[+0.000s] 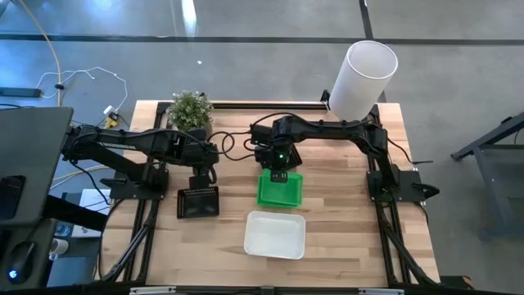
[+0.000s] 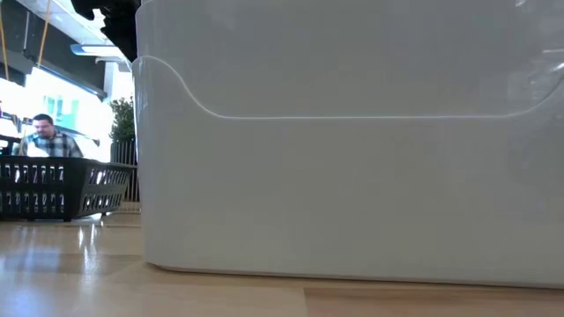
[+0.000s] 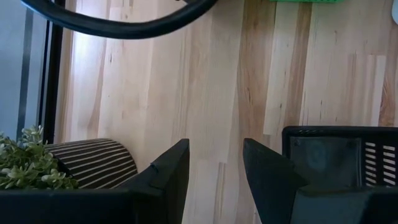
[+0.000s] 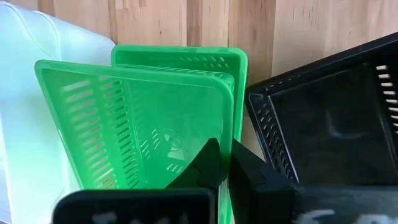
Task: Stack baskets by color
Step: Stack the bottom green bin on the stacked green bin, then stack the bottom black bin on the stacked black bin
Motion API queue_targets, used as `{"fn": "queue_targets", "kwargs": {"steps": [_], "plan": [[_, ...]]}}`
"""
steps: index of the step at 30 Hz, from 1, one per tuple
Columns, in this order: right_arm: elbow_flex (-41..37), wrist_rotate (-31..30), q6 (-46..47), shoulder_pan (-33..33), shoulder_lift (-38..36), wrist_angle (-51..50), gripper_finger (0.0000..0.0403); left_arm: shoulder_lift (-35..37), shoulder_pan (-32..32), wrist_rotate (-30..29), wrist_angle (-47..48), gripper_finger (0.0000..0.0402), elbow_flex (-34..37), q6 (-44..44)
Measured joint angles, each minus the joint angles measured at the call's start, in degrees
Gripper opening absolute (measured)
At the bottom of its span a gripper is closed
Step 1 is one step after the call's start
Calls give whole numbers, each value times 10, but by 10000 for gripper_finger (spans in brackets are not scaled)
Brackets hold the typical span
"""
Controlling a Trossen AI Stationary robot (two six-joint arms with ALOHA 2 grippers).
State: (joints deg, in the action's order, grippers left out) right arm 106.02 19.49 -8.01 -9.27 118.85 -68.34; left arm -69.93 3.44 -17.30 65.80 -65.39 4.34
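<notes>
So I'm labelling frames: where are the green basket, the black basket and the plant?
green basket (image 1: 281, 190), high view, its floor.
black basket (image 1: 198, 201), high view, its middle.
plant (image 1: 190, 109), high view, its leaves.

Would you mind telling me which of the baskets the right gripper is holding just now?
The green basket: the right gripper is shut on its rim, holding it tilted above the table. The black basket and white basket lie free on the table.

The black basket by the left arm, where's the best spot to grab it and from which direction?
Probably the rim of the black basket, coming straight down from above. It sits flat and open side up, so its thin perforated wall stands upright and one finger can go inside, one outside. The left gripper is open, over bare wood beside it; the wall nearest it looks easiest.
</notes>
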Motion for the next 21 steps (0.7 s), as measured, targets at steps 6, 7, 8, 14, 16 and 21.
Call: {"fn": "queue_targets", "kwargs": {"steps": [6,7,8,14,16,21], "plan": [[0,-32,-21,0,0,0,38,0,0,0,0,138,0,0],[0,-32,-25,0,0,0,49,0,0,0,0,138,0,0],[0,-32,-25,0,0,0,60,0,0,0,0,138,0,0],[0,-32,-25,-1,0,0,110,0,0,0,0,138,0,0],[0,-32,-23,-4,-2,0,115,0,0,2,0,138,0,0],[0,-33,-21,-16,-19,-5,117,0,-1,15,4,138,0,28]]}}
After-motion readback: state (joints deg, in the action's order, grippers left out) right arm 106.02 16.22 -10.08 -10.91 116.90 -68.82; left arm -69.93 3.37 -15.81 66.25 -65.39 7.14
